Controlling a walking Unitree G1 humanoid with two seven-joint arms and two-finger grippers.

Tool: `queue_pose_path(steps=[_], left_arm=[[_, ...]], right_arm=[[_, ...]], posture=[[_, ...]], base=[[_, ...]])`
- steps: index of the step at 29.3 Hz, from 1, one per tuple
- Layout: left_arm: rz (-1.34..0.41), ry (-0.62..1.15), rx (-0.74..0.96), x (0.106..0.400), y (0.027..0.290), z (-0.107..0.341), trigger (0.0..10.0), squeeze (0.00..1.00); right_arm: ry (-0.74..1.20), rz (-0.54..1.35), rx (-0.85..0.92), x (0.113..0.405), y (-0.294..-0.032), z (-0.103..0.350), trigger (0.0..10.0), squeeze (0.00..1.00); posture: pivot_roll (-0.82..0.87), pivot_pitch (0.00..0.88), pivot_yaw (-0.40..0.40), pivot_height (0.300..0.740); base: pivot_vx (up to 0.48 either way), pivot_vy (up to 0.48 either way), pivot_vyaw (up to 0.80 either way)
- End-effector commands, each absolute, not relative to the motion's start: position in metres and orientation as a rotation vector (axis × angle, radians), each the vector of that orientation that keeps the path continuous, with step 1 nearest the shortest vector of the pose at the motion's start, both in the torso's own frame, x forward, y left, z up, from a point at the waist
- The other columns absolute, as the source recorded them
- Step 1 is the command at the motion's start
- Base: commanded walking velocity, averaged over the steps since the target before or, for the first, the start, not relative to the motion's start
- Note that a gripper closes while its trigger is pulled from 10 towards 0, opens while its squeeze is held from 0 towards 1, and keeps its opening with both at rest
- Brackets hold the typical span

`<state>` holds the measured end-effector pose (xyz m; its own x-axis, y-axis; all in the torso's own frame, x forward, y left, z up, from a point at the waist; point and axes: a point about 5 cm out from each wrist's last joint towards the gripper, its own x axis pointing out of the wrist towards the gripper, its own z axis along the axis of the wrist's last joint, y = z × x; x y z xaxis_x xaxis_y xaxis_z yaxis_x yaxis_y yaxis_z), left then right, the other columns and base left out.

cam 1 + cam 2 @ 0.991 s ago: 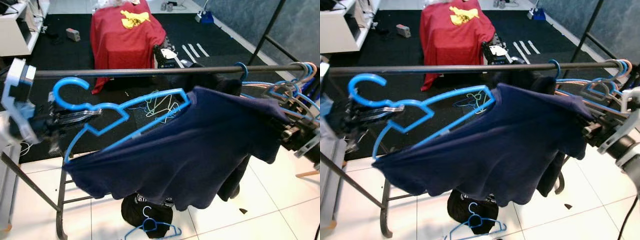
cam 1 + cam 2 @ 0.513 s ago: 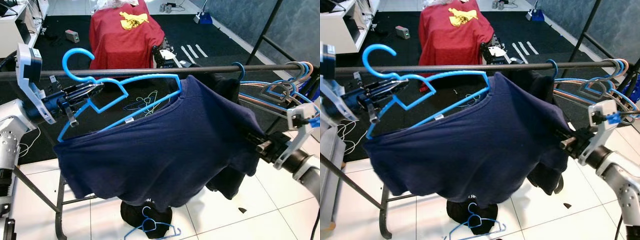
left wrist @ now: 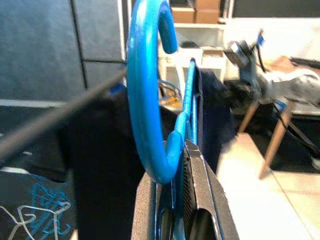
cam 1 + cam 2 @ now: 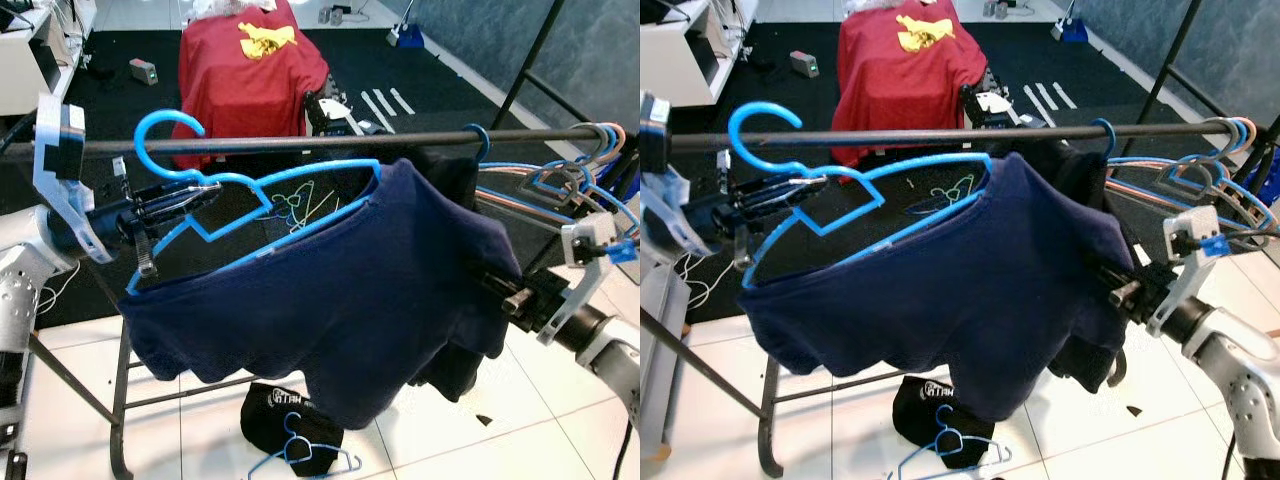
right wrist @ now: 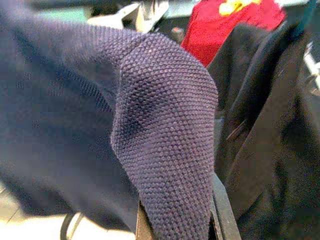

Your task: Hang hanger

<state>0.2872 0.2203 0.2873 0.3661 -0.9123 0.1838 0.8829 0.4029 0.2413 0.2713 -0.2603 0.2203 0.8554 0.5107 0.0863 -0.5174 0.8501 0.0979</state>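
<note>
White tile floor (image 4: pixel 560 420) near the robot, black carpet (image 4: pixel 130 110) beyond; a red-draped piece of furniture (image 4: pixel 250 75) stands on the carpet, well behind both claws. Dark clothes rail (image 4: pixel 330 142) runs across the view just above the left gripper (image 4: pixel 205 192) and up-left of the right gripper (image 4: pixel 490 280). Navy T-shirt (image 4: pixel 350 300) sags between the two claws, draped on a blue hanger (image 4: pixel 250 200). Left gripper's fingers (image 3: pixel 200 185) pressed together on the hanger's neck, just under the hook; the hook rises from the claw level with the rail, whether over it cannot be told. Right gripper pinches the shirt's far shoulder, cloth folded over its fingertips. More hangers (image 4: pixel 570 180) hang bunched on the rail above the right gripper. On the tile below the shirt, between the claws, a black garment (image 4: pixel 285 425) with another blue hanger (image 4: pixel 305 455) on top
</note>
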Motion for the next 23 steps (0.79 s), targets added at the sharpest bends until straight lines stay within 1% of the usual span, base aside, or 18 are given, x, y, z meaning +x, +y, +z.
queue_pose_path(steps=[1,2,3,4,5,6,9,10,12,16,20,23], left_arm=[[-1.180,-0.280,0.167,0.283,0.219,0.288,10.0,0.00],[-1.179,-0.276,0.170,0.283,0.218,0.287,10.0,0.00],[-1.180,-0.274,0.172,0.283,0.218,0.287,10.0,0.00],[-1.181,-0.274,0.174,0.282,0.218,0.287,10.0,0.00],[-1.181,-0.274,0.174,0.282,0.218,0.287,10.0,0.00],[-1.182,-0.274,0.179,0.282,0.218,0.288,10.0,0.00],[-1.185,-0.279,0.193,0.280,0.217,0.292,10.0,0.00],[-1.185,-0.279,0.193,0.280,0.217,0.292,10.0,0.00],[-1.195,-0.280,0.211,0.278,0.217,0.295,10.0,0.00],[-1.208,-0.280,0.224,0.277,0.216,0.297,10.0,0.00],[-1.233,-0.280,0.237,0.275,0.213,0.299,10.0,0.00],[-1.292,-0.291,0.256,0.271,0.206,0.305,10.0,0.00]], right_arm=[[-0.096,0.494,0.132,0.270,-0.270,0.225,2.8,0.00],[-0.099,0.490,0.130,0.270,-0.271,0.226,3.8,0.00],[-0.100,0.490,0.143,0.269,-0.272,0.226,10.0,0.00],[-0.105,0.511,0.147,0.267,-0.272,0.228,10.0,0.82],[-0.105,0.511,0.147,0.267,-0.272,0.228,10.0,0.82],[-0.108,0.533,0.148,0.265,-0.272,0.229,10.0,1.00],[-0.112,0.628,0.129,0.253,-0.275,0.234,10.0,1.00],[-0.112,0.628,0.129,0.253,-0.275,0.234,10.0,1.00],[-0.117,0.666,0.107,0.242,-0.284,0.238,10.0,1.00],[-0.135,0.680,0.101,0.235,-0.292,0.244,10.0,1.00],[-0.179,0.693,0.115,0.230,-0.296,0.253,10.0,1.00],[-0.230,0.746,0.162,0.226,-0.295,0.262,10.0,1.00]], posture=[[0.05,0.163,-0.074,0.740],[0.05,0.163,-0.074,0.740],[0.04,0.163,-0.074,0.740],[0.04,0.163,-0.074,0.740],[0.04,0.163,-0.074,0.740],[0.05,0.164,-0.074,0.740],[0.05,0.165,-0.075,0.740],[0.05,0.165,-0.075,0.740],[0.05,0.165,-0.074,0.740],[0.05,0.166,-0.074,0.740],[0.05,0.165,-0.072,0.740],[0.04,0.164,-0.072,0.740]], base=[[0.000,0.000,0.00],[0.000,0.000,0.00],[0.000,0.000,0.00],[0.000,0.000,0.00],[0.000,0.000,0.00],[0.000,0.000,0.00],[0.000,0.000,0.00],[0.000,0.000,0.00],[0.000,0.000,0.00],[0.000,0.000,0.00],[0.000,0.000,0.00],[0.000,0.000,0.00]])
